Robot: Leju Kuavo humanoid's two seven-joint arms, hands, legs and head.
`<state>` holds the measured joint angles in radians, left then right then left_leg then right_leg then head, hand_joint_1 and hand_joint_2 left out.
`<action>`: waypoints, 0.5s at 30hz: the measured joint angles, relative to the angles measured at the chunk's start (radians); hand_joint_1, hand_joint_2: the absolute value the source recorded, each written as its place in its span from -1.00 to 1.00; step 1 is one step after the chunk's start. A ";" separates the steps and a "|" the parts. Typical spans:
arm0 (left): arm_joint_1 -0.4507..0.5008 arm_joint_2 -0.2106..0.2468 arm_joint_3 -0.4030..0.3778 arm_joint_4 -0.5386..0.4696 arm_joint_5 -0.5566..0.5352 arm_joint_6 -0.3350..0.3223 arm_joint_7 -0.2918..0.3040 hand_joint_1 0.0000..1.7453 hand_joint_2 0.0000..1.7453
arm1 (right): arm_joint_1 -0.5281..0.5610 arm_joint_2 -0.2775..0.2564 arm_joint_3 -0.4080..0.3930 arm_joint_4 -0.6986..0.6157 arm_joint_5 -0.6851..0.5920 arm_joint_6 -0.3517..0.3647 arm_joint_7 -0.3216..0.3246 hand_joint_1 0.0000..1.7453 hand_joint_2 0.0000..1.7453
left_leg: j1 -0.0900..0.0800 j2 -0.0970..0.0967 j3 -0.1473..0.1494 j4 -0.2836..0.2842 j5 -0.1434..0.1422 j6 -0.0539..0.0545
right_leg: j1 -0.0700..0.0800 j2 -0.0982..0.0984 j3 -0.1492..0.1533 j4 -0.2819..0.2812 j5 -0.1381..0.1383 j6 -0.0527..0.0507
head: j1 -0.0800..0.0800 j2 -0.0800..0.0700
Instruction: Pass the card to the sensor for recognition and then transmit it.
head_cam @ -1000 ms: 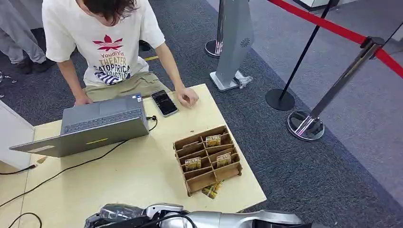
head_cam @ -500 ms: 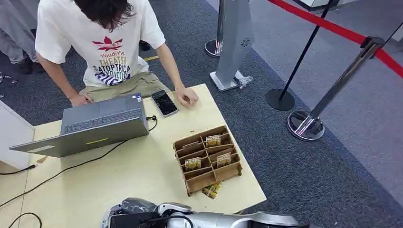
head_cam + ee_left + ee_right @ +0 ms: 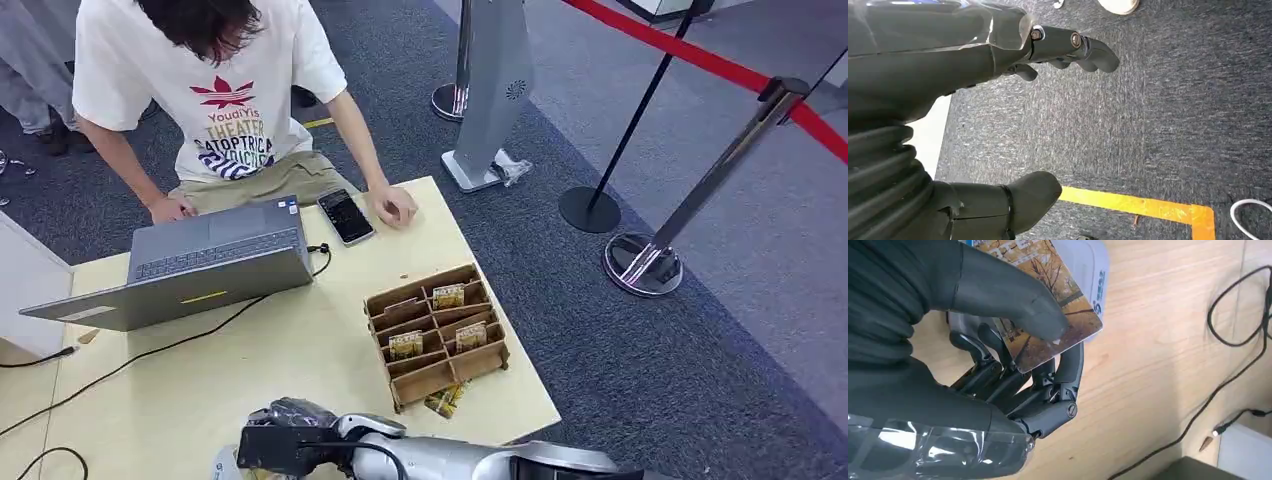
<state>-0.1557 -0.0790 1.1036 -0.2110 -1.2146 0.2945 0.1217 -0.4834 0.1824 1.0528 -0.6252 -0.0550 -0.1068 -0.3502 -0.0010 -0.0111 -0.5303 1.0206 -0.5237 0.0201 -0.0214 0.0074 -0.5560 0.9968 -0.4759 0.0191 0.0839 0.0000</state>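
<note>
One pale wooden table [image 3: 300, 370] carries everything, and a person [image 3: 215, 95] leans over its far edge, one hand by a phone [image 3: 346, 216] near the far right corner. Along the far left stands a grey laptop [image 3: 190, 262], its cable [image 3: 150, 352] trailing toward the left edge. Near the right edge sits a brown rack [image 3: 436, 332] of slots with cards standing in some compartments, and one loose card [image 3: 445, 400] lies just beside its near side.

At the near edge, the right hand [image 3: 290, 440] pinches the card [image 3: 1050, 305]: the thumb [image 3: 1018, 300] presses on its printed top face, the darker fingers [image 3: 1013, 380] curl beneath it, so the card sits clamped between them with its corner jutting past the fingertips. It is held over the pale sensor [image 3: 1088, 265], which lies on the table; whether card and sensor touch is unclear.

The left hand [image 3: 998, 120] hangs over dark carpet, fingers [image 3: 1083, 47] and thumb apart, holding nothing.
</note>
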 joint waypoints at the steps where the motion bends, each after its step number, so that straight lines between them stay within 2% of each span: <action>1: 0.000 0.000 -0.003 0.000 0.000 0.000 0.000 -1.00 1.00 | -0.004 0.002 -0.007 0.003 -0.003 -0.003 -0.001 1.00 1.00 | 0.000 0.000 0.000 0.000 0.000 0.000 | 0.000 0.000 0.000 0.000 0.000 0.000 | 0.000 0.000; 15: -0.006 0.000 -0.034 0.000 -0.025 -0.008 0.000 -1.00 1.00 | -0.023 0.007 -0.073 0.023 -0.021 -0.038 -0.009 1.00 1.00 | 0.000 0.000 0.000 0.000 0.000 0.000 | 0.000 0.000 0.000 0.000 0.000 0.000 | 0.000 0.000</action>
<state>-0.1620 -0.0790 1.0693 -0.2110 -1.2394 0.2869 0.1217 -0.5059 0.1896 0.9801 -0.6020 -0.0755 -0.1446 -0.3590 -0.0010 -0.0112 -0.5304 1.0207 -0.5237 0.0201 -0.0214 0.0073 -0.5561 0.9967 -0.4759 0.0191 0.0839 0.0000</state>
